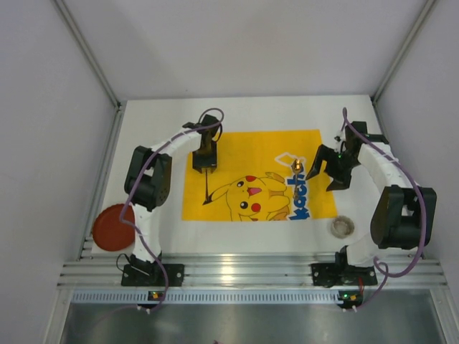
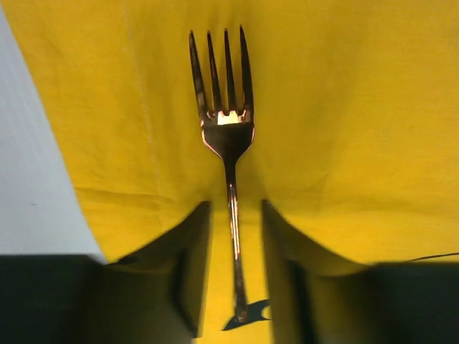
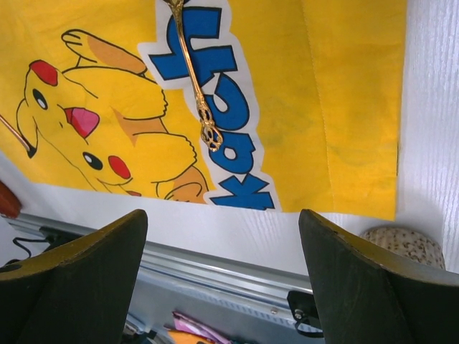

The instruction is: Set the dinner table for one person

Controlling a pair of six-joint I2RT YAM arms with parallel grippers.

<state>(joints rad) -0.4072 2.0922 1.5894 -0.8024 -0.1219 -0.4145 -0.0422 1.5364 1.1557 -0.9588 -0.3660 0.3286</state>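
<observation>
The white dinner table [image 1: 251,115] carries a yellow cartoon-print cloth [image 1: 237,147]. A metal fork [image 1: 207,188] lies on the cloth's left part. In the left wrist view the fork [image 2: 228,129] points tines away, and its handle runs between my left gripper's fingers. The left gripper [image 1: 206,163] [image 2: 234,208] is open, with a gap on each side of the handle. A gold spoon [image 1: 296,170] [image 3: 192,79] lies on the cloth's blue lettering. My right gripper [image 1: 326,172] [image 3: 222,215] is wide open and empty, to the right of the spoon.
A red plate [image 1: 112,227] sits at the table's near left edge. A speckled bowl [image 1: 342,227] [image 3: 401,245] stands near the right arm's base, off the cloth. Grey walls enclose the table on three sides. A metal rail [image 1: 244,272] runs along the near edge.
</observation>
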